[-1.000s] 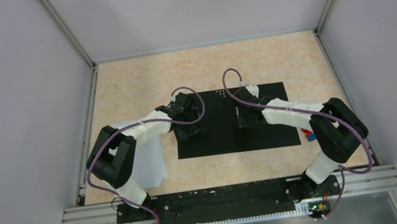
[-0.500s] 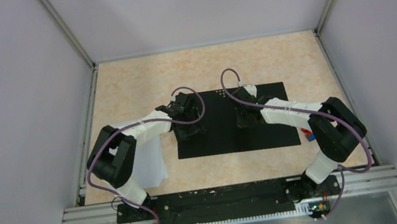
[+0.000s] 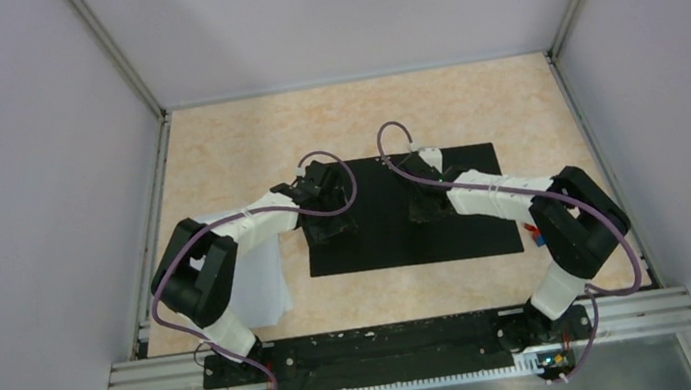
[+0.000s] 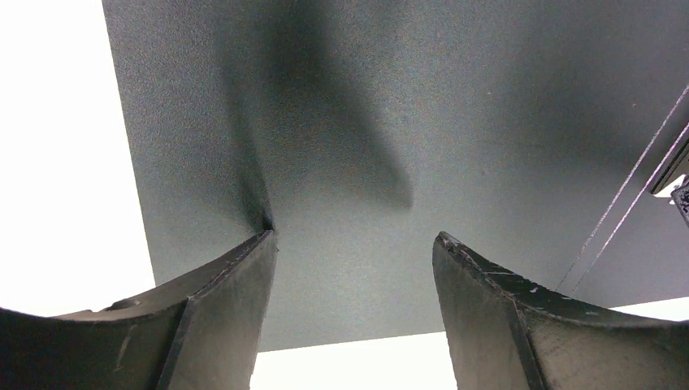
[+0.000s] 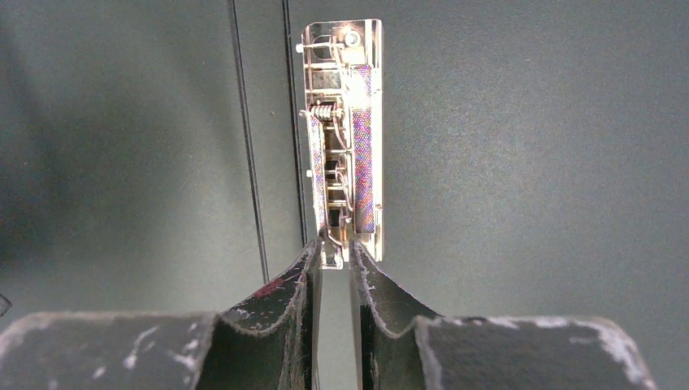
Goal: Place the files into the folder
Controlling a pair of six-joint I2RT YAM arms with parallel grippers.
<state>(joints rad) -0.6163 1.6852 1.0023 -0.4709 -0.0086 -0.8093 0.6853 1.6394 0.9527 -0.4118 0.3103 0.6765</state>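
The clip of the folder is at the tips of the right gripper, not yet clamped; the left gripper is held with jaws apart above the folder's left edge.

One folder, one stack, one block

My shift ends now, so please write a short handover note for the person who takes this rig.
Left end effector: open, empty, over the left cover of the folder.
Right end effector: nearly shut, tips around one end of the metal spine clip, not yet pinching it.
The files: white stack on the table, left of the folder, partly under the left arm.
Done: folder lies open.
Left: files into folder.
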